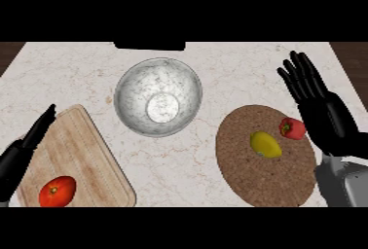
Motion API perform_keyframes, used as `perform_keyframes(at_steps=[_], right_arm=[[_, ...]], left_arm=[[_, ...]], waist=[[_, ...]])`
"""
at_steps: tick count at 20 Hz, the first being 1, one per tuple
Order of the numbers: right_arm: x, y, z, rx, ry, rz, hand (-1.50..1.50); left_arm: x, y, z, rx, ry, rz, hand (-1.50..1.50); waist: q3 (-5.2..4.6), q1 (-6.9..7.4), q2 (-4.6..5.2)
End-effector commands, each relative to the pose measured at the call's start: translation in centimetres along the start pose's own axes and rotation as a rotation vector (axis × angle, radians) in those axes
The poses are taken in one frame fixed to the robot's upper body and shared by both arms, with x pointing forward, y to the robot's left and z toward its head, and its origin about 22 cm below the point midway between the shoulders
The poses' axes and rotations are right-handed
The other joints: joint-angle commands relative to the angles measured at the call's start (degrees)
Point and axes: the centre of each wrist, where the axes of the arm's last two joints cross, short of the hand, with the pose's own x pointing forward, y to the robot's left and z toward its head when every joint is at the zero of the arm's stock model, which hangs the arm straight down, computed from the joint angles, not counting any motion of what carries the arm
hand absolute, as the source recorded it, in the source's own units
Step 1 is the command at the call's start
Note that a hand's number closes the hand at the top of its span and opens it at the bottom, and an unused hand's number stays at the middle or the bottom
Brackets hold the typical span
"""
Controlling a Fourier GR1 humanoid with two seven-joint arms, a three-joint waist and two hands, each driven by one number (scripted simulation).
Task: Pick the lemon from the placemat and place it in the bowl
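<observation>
Lemon point(266, 144) lies near the middle of the round cork placemat point(251, 180), with a small red pepper point(292, 128) just beside it at the mat's right edge. Right hand point(323, 114) hovers at that edge, fingers point(298, 80) straight and spread, holding nothing. Empty metal bowl point(137, 82) sits well apart on the marble desk point(194, 160). Left hand point(25, 146) rests by a wooden board point(79, 146) carrying a tomato point(57, 191), fingers straight
</observation>
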Motion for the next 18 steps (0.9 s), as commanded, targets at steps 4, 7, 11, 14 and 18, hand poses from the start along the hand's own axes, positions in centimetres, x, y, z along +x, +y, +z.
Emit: perform_keyframes(at_steps=[4, 7, 11, 14, 18], right_arm=[[0.8, 8.3, -0.6, 0.695, -0.037, -0.245, -1.5], [7.8, 7.4, -2.3, 0.844, -0.308, 0.24, -1.5], [1.3, 5.6, 5.3, 0.76, -0.3, -0.022, -1.5], [0.5, 1.9, 7.5, 0.836, -0.307, 0.023, -1.5], [3.0, -2.6, 5.6, 0.83, -0.382, 0.231, -1.5]], left_arm=[[2.4, -0.2, -2.8, 0.163, -0.111, 0.218, 0.0], [2.0, -0.9, -3.1, 0.211, -0.069, 0.314, 0.0], [3.0, 1.2, -5.2, 0.319, -0.07, 0.42, 0.0], [3.3, 2.0, -5.3, 0.32, -0.093, 0.418, 0.0], [4.2, 1.1, -7.6, 0.305, -0.085, 0.431, 0.0]], waist=[[1.7, 1.78, 0.6], [1.15, -0.95, -2.5], [1.93, -3.27, 0.38], [1.93, -2.63, 0.4], [1.86, -2.41, 0.6]])
